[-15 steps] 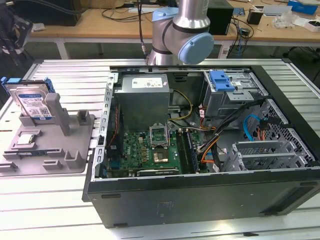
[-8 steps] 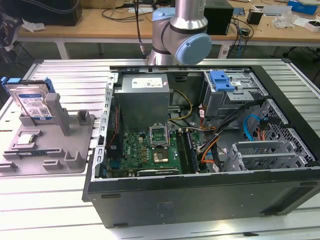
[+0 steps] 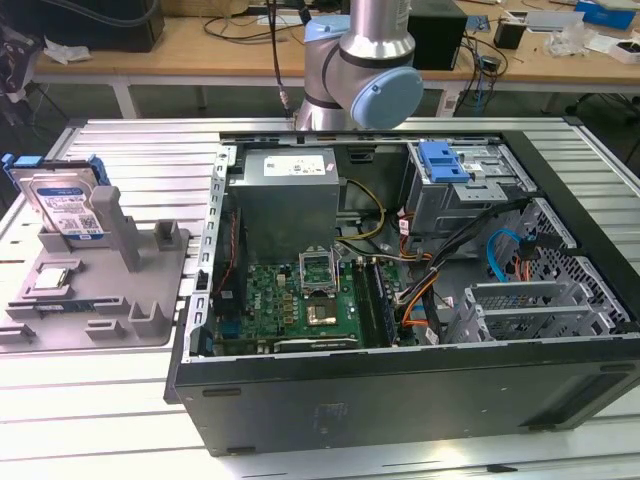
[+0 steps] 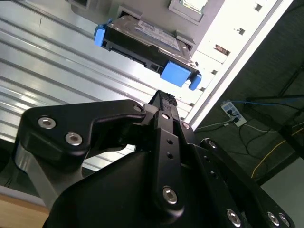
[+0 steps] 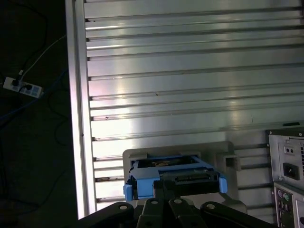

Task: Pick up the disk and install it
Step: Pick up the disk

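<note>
The disk stands on edge, leaning back, in the slot of a grey holder at the exterior view's left, on the slatted aluminium bench and well apart from the open computer case; its labelled silver face is turned outward and blue carrier tabs stick out at its sides. In the second wrist view the gripper hangs near the blue-framed edge of the disk, pointed at it, with nothing in its grasp; no contact shows, and the gripper is fully shut. The step in hand reads as the approach for the pick. To do it well, I judge the gripper should line up square with the disk's flat faces, centred between the two blue tabs, and bear on the metal body rather than the plastic frame, since a skewed grip would likely wedge the disk against the holder's walls. In the first wrist view the bench edge runs close beside the holder, with floor and loose cables beyond, so margin is thin on that side; toward the case, bare slats lie open. The case's wall rises between the bench and the grey drive cage, and cables cross close by that cage
</note>
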